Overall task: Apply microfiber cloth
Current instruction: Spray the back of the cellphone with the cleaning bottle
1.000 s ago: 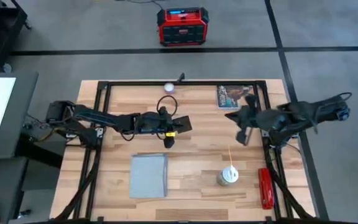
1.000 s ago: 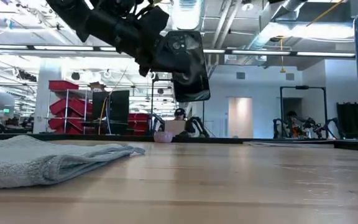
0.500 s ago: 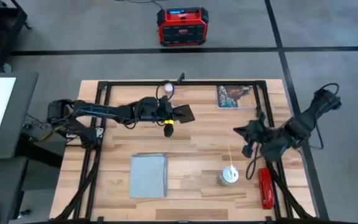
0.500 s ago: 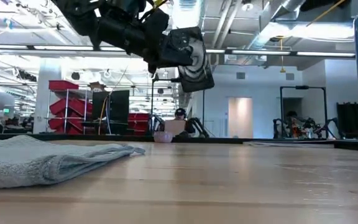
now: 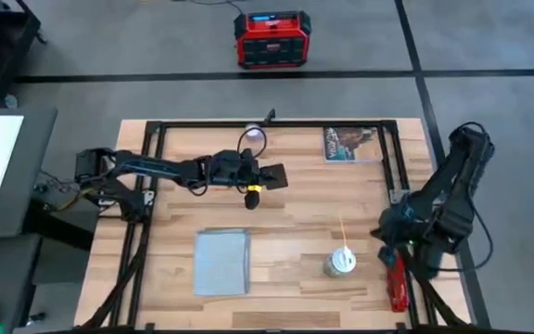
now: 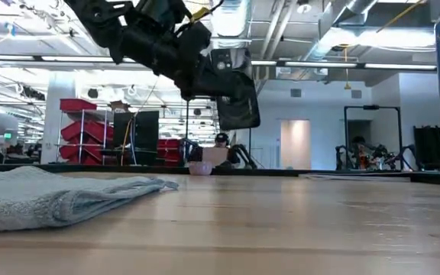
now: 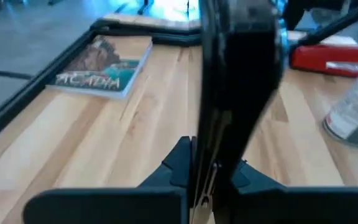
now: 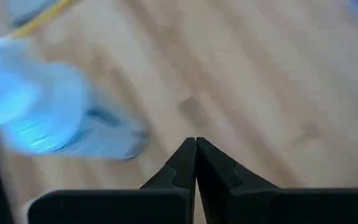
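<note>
Here the microfiber cloth [image 5: 222, 262] lies flat on the wooden surface [image 5: 295, 218], toward its near left part, well apart from both tools. The left tool [image 5: 265, 175] hangs above the middle of the surface, beyond the cloth, and is clamped on a black phone [image 5: 274, 174], which it holds on edge in the air; in the left wrist view the phone [image 7: 238, 81] stands upright between the dark fingers [image 7: 179, 165]. The cloth is a plain pale grey-blue rectangle; seen level from the low view [image 6: 59, 197] it looks soft and thick, slightly rumpled at its edge. The left arm stretches from the left side across the surface, nearly level. The right arm is folded back at the right edge, its tool [image 5: 385, 234] pointing down near a red object [image 5: 396, 278] and a white-topped container [image 5: 340, 263], with its fingers pressed together on nothing in the right wrist view.
</note>
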Controlling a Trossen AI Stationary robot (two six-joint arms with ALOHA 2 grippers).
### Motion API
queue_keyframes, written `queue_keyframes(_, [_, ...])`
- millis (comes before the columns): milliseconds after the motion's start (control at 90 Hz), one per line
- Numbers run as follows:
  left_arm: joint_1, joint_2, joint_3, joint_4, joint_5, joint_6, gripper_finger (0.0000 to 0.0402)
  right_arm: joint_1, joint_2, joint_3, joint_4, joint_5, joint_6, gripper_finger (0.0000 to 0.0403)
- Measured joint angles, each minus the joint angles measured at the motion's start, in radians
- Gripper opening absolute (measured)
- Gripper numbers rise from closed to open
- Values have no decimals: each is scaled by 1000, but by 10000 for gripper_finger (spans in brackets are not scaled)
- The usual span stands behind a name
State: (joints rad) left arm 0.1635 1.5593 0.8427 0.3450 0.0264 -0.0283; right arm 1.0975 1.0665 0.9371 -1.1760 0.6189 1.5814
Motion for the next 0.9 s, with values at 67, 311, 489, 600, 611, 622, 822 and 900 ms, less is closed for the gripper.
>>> queue_keyframes(67, [0,0,0,21,0,-1,2,15,2,-23,80,2,-7,0])
queue_keyframes(311, [-9,-1,1,16,0,-11,2,13,83,-60,287,-48,-42,0])
queue_keyframes(489, [-28,-1,0,22,-4,-16,2,1,187,-61,366,-79,-37,0])
queue_keyframes(600, [-40,-1,1,18,-6,-22,2,-28,237,-61,379,-85,-41,0])
queue_keyframes(611, [-42,-1,1,18,-6,-22,2,-32,241,-61,381,-85,-43,0])
queue_keyframes(622, [-43,-1,1,18,-6,-24,2,-36,245,-61,383,-85,-45,0])
queue_keyframes(822, [-67,-1,1,23,-16,-34,2,-102,287,-61,424,-86,-133,0])
queue_keyframes(900, [-77,-1,1,23,-19,-37,2,-125,297,-61,453,-74,-177,0])
